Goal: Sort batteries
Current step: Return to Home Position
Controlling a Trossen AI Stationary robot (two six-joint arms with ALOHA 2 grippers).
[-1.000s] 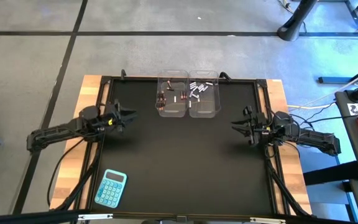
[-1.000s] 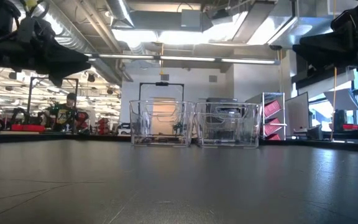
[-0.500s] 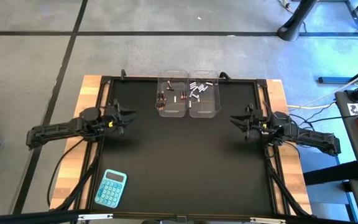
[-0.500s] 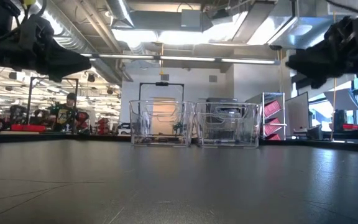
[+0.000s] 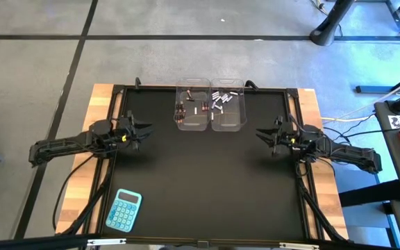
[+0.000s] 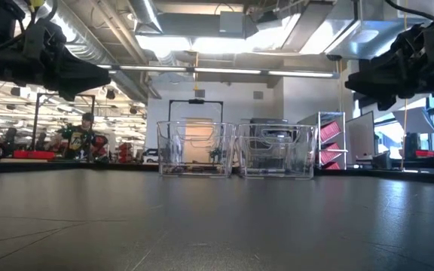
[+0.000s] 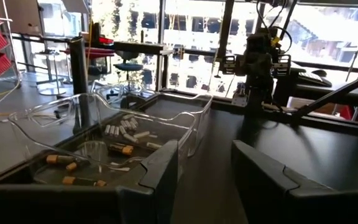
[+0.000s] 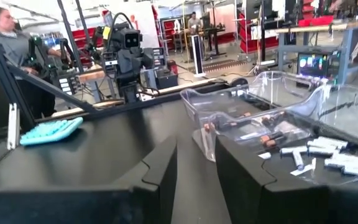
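Left pincer (image 5: 146, 130) and right pincer (image 5: 260, 135) hover parted above opposite table (image 5: 207, 180) edges.

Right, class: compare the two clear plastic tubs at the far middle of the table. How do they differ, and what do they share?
The left tub holds mostly dark batteries with reddish ends, while the right tub holds silvery-white batteries. The left tub stands on the left arm's side and the right tub on the right arm's side. Both are clear, open-topped and alike in size, and they stand side by side.
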